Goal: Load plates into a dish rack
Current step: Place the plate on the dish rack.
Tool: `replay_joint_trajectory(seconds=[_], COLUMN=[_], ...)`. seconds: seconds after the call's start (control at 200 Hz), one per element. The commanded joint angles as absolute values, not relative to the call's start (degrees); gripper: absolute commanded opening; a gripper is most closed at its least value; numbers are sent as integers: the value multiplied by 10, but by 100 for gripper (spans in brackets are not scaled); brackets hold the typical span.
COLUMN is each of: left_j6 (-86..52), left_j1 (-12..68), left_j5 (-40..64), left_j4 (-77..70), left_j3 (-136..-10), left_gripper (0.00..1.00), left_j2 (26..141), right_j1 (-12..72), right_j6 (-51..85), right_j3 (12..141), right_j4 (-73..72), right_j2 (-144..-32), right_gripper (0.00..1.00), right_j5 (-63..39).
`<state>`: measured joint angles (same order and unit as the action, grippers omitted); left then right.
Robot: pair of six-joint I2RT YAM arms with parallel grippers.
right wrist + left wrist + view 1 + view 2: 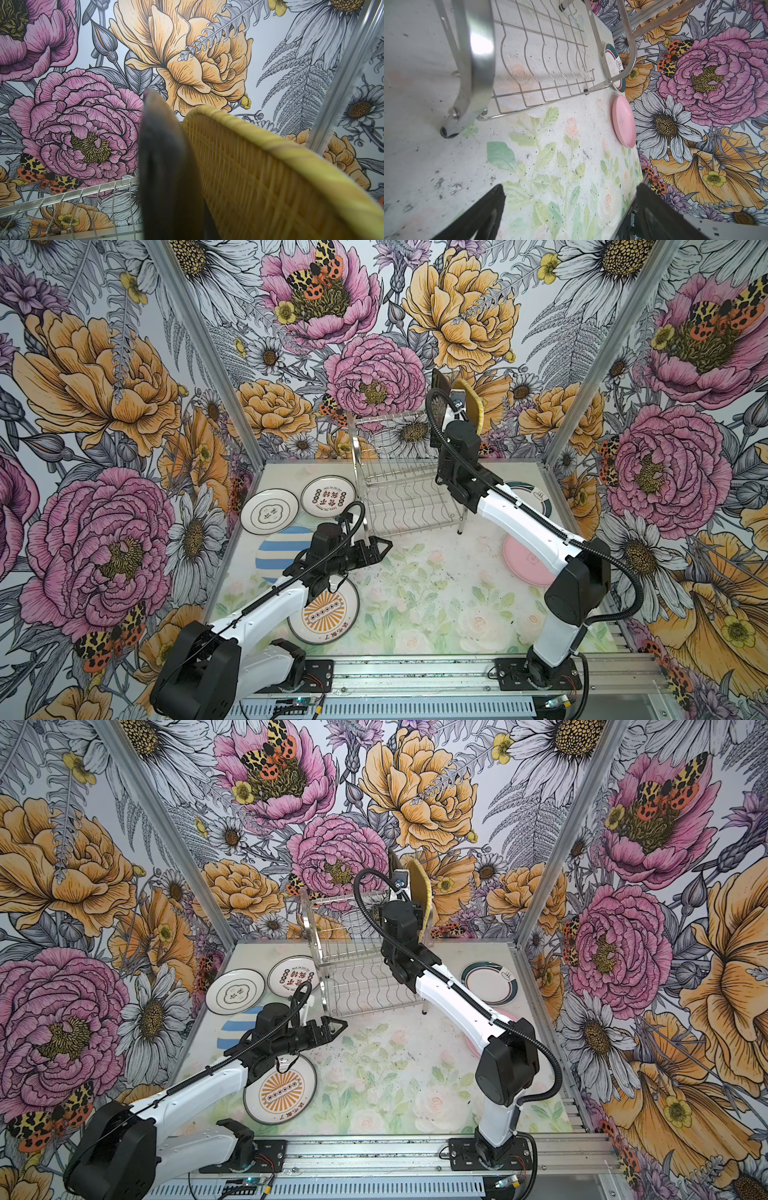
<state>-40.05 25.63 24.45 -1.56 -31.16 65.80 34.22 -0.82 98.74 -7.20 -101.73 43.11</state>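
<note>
Plates: two of eight are at the dish rack [401, 489], six not loaded.

Right gripper [452, 404]: clenched. I judge it grips the black plate [439, 386], which is on edge over the upper shelf. The fingers are hidden behind the wrist.
- Just to the right of this gripper, the yellow woven plate [473, 406] stands upright on the upper shelf, close beside the black one. Cannot tell if they touch.
- Below the gripper, the lower shelf holds no plate.
- Well below and to its right, the teal-rimmed plate [490, 984] and the pink plate [525, 560] lie flat on the table.

Left gripper [380, 545]: jaws wide apart, grasping nothing.
- Just to its left are the blue-striped plate [276, 556] and the orange-sunburst plate [323, 614].
- Farther to its left are the two white plates [269, 512].

Pose:
- Right arm stretched up and forward, forearm rising steeply to the upper shelf.
- Left arm low and extended, gripper level, pointing at the rack's front leg.
</note>
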Motion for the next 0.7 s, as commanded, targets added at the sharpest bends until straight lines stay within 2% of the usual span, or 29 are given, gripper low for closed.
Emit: replay_joint_trajectory(seconds=[0.0,0.696], left_j6=[-394,-393], left_j1=[250,251], left_j5=[251,250], left_j4=[-24,-16], left_j3=[-301,-301], left_gripper=[99,99], left_j2=[651,642], right_j1=[335,328], right_j6=[-7,-18], right_j3=[984,1073], right_j4=[-116,-50], right_j2=[-974,-1003], right_gripper=[0,0], right_j5=[418,370])
